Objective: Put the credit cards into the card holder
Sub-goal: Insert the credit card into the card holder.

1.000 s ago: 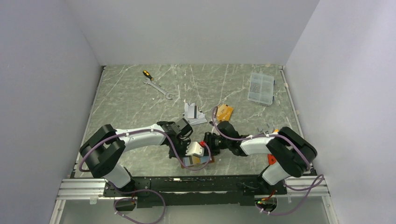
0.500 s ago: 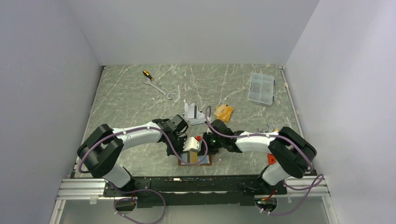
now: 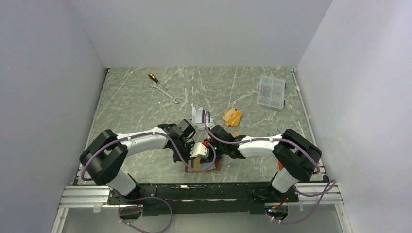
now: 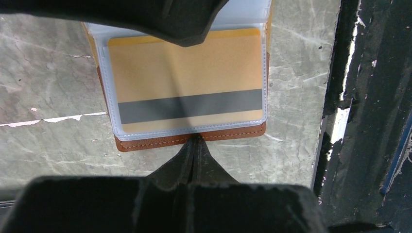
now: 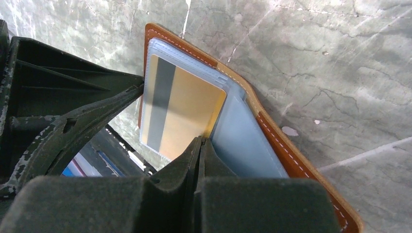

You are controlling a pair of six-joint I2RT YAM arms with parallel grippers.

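Observation:
The card holder (image 3: 214, 168) lies open near the table's front edge, tan leather (image 4: 145, 142) with clear sleeves (image 5: 243, 141). A gold-orange credit card (image 4: 187, 73) with a dark stripe sits in one sleeve. My left gripper (image 4: 196, 138) is shut, its tips resting on the holder's leather edge. My right gripper (image 5: 201, 141) is shut too, tips against the edge of that card (image 5: 189, 111); one of its fingers (image 4: 184, 24) reaches over the holder. Loose silver-grey cards (image 3: 198, 115) and gold-orange cards (image 3: 232, 116) lie further back.
A wrench (image 3: 165, 92) and a small screwdriver (image 3: 153, 77) lie at the back left. A clear plastic parts box (image 3: 272, 91) sits at the back right. The black frame rail (image 4: 359, 121) runs along the table's near edge, beside the holder.
My right gripper has closed and moved left over the holder. The left gripper stayed shut and shifted slightly left and back; the holder under both grippers has shifted a little.

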